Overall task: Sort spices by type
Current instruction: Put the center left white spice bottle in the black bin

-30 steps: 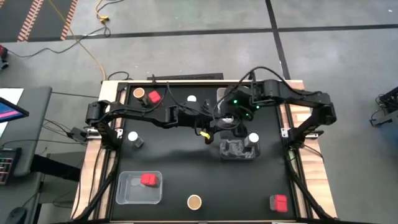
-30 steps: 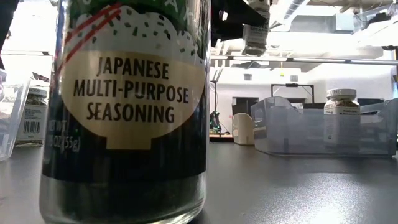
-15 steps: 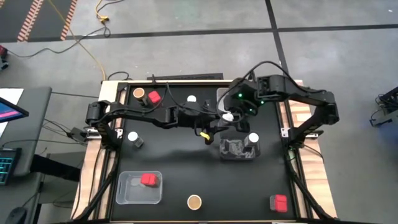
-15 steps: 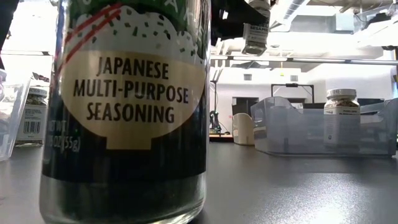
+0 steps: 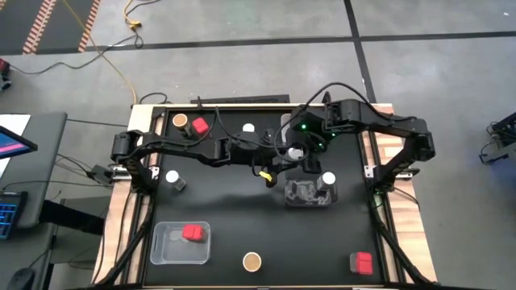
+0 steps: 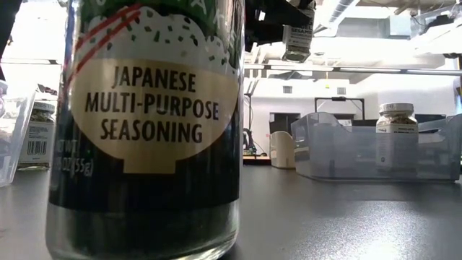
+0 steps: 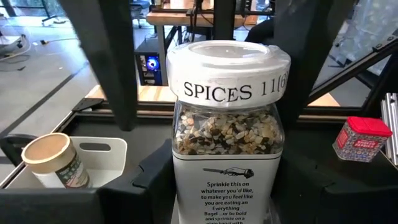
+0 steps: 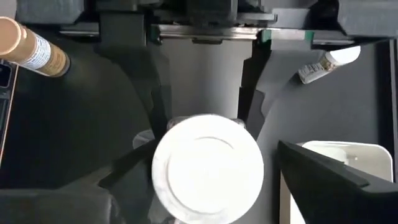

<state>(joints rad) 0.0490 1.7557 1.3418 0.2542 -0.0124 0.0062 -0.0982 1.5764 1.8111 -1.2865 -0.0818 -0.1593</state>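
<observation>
My right gripper point(image 5: 297, 153) is open around a white-lidded jar point(image 8: 208, 168), held high above the table's middle. The low view shows that jar point(image 6: 297, 40) well above the table. My left gripper point(image 5: 266, 169) holds that same jar point(image 7: 227, 124), labelled SPICES, upright. Another white-lidded jar point(image 5: 328, 179) stands in a clear tray point(image 5: 300, 196). Cork-topped jars point(image 5: 181, 121) point(image 5: 252, 261), red boxes point(image 5: 200, 126) point(image 5: 361, 263) and white-lidded jars point(image 5: 249, 127) point(image 5: 172, 176) sit around the table. My right gripper is open over the white-lidded jar, pointing down, with one finger point(image 8: 152, 124) on either side of the jar's upper end. The jar is upright below the gripper, lifted clear of the table.
A clear tray point(image 5: 161, 250) near the left front corner holds a red box point(image 5: 192, 233). A white tray point(image 5: 286, 122) sits at the far edge beside my right arm. A tall seasoning jar point(image 6: 144, 123) blocks much of the low view. Bare table lies between the trays.
My right gripper, open throughout, has shifted slightly toward the table's left, and the jar's lid has come into sight from above. The jar has stayed lifted, rising a touch in the low view.
</observation>
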